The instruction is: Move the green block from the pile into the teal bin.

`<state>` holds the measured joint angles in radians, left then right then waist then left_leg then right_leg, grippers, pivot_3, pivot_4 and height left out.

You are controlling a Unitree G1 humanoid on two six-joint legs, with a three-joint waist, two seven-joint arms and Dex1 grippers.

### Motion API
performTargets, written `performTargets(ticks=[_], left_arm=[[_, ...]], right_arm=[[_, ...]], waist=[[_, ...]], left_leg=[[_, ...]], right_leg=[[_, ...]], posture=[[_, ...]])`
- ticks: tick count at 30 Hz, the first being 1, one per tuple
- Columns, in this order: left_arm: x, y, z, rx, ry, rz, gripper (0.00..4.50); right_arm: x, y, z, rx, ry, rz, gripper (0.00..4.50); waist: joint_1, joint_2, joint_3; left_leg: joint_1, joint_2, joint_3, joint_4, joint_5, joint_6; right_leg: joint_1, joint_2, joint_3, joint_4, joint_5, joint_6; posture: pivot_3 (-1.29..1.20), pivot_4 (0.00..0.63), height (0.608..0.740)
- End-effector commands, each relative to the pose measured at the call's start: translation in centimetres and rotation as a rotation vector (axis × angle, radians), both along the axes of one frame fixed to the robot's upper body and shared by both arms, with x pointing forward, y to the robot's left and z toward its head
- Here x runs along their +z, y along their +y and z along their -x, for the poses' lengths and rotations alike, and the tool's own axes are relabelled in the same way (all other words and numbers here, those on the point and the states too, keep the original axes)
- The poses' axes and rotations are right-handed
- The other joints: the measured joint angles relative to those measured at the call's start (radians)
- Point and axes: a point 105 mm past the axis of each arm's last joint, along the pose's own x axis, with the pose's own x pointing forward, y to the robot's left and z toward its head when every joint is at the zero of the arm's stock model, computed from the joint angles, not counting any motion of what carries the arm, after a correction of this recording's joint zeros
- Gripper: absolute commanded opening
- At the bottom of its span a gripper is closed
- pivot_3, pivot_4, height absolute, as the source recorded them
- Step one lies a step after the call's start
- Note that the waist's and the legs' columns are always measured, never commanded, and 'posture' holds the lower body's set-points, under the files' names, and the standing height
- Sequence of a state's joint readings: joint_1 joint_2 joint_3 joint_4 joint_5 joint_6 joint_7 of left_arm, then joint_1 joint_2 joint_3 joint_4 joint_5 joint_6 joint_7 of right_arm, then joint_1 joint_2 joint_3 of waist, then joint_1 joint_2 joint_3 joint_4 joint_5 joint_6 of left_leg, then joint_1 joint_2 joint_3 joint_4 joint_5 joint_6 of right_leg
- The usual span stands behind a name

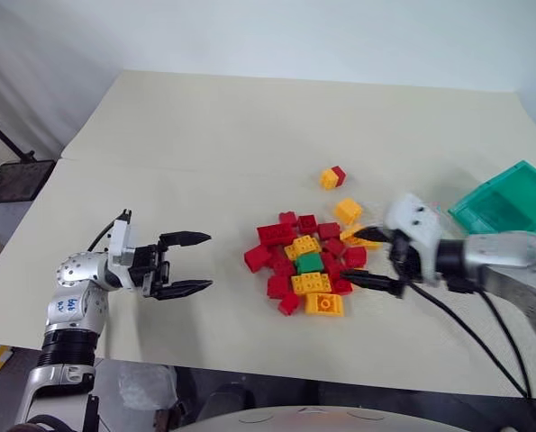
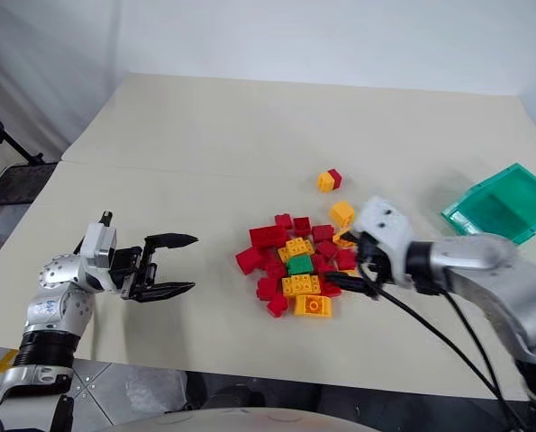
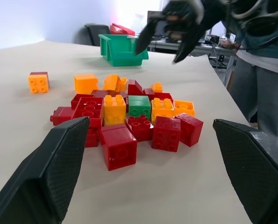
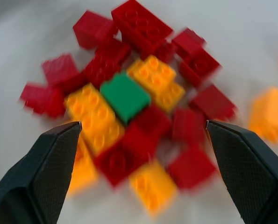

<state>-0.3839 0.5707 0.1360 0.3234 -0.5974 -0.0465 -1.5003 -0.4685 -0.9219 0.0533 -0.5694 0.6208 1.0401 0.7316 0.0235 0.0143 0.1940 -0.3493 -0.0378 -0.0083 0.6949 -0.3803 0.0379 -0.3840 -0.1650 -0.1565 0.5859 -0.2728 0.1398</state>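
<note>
The green block (image 1: 309,263) lies on its side in the middle of the pile (image 1: 275,234) of red and yellow-orange bricks on the beige table. My right gripper (image 1: 350,256) hovers at the pile's right edge, open wide and pointing down and left at the bricks. Through the right wrist view, the green block (image 4: 125,97) sits just beyond the open fingers, with red and yellow-orange bricks between them. My left gripper (image 1: 208,261) is open and empty, level with the table, a short way left of the pile and pointing at it. The teal bin (image 1: 484,220) sits at the table's far right.
An orange and a red brick (image 1: 332,176) stand joined behind the pile, and a loose orange brick (image 1: 347,210) lies nearer it. A black stand (image 1: 15,180) is off the table's left edge. A person (image 3: 265,84) stands past the table in the left wrist view.
</note>
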Motion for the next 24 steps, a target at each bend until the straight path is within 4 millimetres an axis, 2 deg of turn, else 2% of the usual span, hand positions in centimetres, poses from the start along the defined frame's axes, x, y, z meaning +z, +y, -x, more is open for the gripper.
performTargets(ticks=[1, 5, 9, 15, 19, 24], left_arm=[[0.3, -0.3, 0.5, -0.035, -0.036, -0.006, 4.5], [0.1, -0.5, 1.0, -0.035, -0.041, 0.001, 4.5], [0.0, -0.4, 1.2, -0.026, -0.043, 0.004, 4.5], [-0.1, -0.6, 1.3, -0.018, -0.046, 0.011, 4.5], [-0.2, -0.7, 1.5, -0.012, -0.048, 0.019, 4.5], [-0.4, -0.7, 1.6, -0.006, -0.044, 0.023, 4.5]], right_arm=[[-0.3, 0.6, -0.9, -0.024, 0.008, 0.028, 4.46], [-1.7, 2.3, -2.1, -0.027, 0.054, 0.099, 4.46], [-2.7, 3.0, -2.9, -0.05, 0.08, 0.137, 4.46], [-3.6, 4.6, -2.8, -0.031, 0.122, 0.153, 4.46], [-4.2, 5.4, -1.4, 0.011, 0.184, 0.184, 4.46], [-4.7, 5.0, 0.2, 0.031, 0.236, 0.22, 4.46]], waist=[[0.002, 0.0, 0.0], [-0.004, 0.0, 0.0], [-0.01, 0.0, 0.0], [-0.023, -0.002, -0.002], [-0.029, -0.002, -0.002], [-0.028, -0.003, -0.003]], left_leg=[[-0.006, -0.001, -0.001, 0.004, 0.0, 0.0], [-0.01, -0.002, 0.002, 0.005, 0.0, 0.001], [-0.009, -0.001, 0.003, 0.005, 0.0, 0.001], [-0.006, -0.001, 0.004, 0.005, 0.0, 0.001], [-0.005, -0.001, 0.004, 0.005, 0.0, 0.001], [-0.004, 0.0, 0.005, 0.005, 0.0, 0.001]], right_leg=[[-0.006, 0.0, -0.001, 0.004, 0.0, 0.0], [-0.01, 0.0, -0.004, 0.005, 0.001, 0.001], [-0.01, 0.001, -0.003, 0.006, 0.001, 0.001], [-0.009, 0.001, -0.002, 0.008, 0.001, 0.001], [-0.008, 0.001, -0.001, 0.008, 0.001, 0.001], [-0.009, 0.002, 0.0, 0.008, 0.001, 0.001]], posture=[[0.0, 0.15, 0.74], [0.0, 0.15, 0.74], [0.0, 0.15, 0.74], [0.0, 0.15, 0.74], [0.0, 0.15, 0.74], [0.0, 0.15, 0.74]])
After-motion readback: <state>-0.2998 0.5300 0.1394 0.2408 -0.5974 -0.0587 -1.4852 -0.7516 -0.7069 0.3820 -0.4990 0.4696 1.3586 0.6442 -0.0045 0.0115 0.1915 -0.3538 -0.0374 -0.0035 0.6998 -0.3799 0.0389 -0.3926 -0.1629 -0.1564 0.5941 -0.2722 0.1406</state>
